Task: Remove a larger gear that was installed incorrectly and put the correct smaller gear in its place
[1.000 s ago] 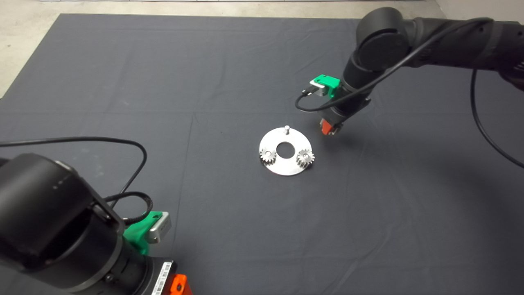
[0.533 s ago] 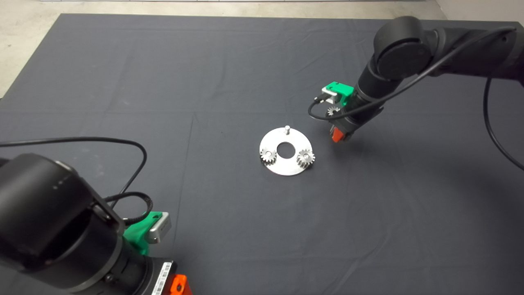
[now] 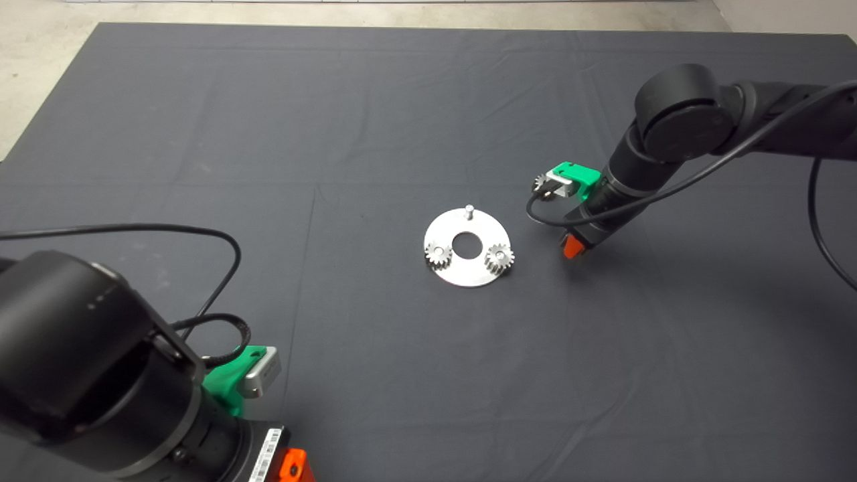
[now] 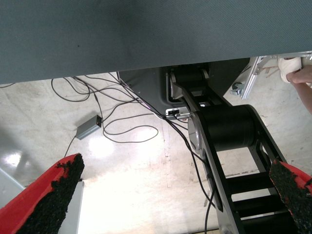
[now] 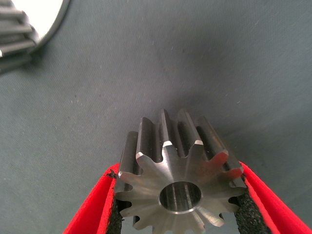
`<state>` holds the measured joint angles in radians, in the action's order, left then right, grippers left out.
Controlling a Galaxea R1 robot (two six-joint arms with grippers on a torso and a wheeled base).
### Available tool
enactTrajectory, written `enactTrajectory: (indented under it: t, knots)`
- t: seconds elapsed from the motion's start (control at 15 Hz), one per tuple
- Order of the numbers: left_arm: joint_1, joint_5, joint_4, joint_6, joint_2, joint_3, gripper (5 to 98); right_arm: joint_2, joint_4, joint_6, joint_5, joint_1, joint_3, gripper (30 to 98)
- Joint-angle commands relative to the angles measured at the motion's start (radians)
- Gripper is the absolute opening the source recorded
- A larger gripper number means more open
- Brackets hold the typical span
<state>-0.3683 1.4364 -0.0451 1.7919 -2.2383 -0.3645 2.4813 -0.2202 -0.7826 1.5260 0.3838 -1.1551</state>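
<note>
My right gripper (image 3: 574,249) (image 5: 178,197) hangs low over the mat, right of the round steel plate (image 3: 462,273). It is shut on the larger gear (image 5: 170,161), a tall steel gear with star-like facets around its hole; the fingers hide this gear in the head view. A smaller gear (image 3: 539,182) lies on the mat behind the right wrist, partly hidden by it. The plate carries two gears (image 3: 436,254) (image 3: 499,257) and a bare peg (image 3: 470,210). My left gripper (image 3: 291,465) (image 4: 175,173) is parked at the lower left, open and empty.
The plate's edge and one of its gears (image 5: 14,34) show in the right wrist view. The left wrist view shows the floor with cables (image 4: 126,131) and a grey box (image 4: 87,127) below the mat's edge, and a person's foot (image 4: 303,75).
My right gripper has moved right and nearer, away from the plate's bare peg. As it left, the small gear on the mat behind it came into view. The left arm has not moved.
</note>
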Motion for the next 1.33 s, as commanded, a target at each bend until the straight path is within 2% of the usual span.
enactTrajectory:
  t: [0.0, 0.47, 1.27]
  knots:
    - [-0.005, -0.001, 0.019, 0.004, 0.001, 0.012, 98.1, -0.017, -0.074, -0.003, 0.098, -0.024, 0.031, 48.2]
    - [-0.005, 0.001, 0.019, 0.004, 0.001, 0.012, 98.1, -0.023, -0.137, -0.003, 0.102, -0.042, 0.035, 48.2]
    - [-0.005, 0.001, 0.019, 0.004, 0.001, 0.012, 98.1, -0.024, -0.151, -0.003, 0.102, -0.057, 0.054, 48.8]
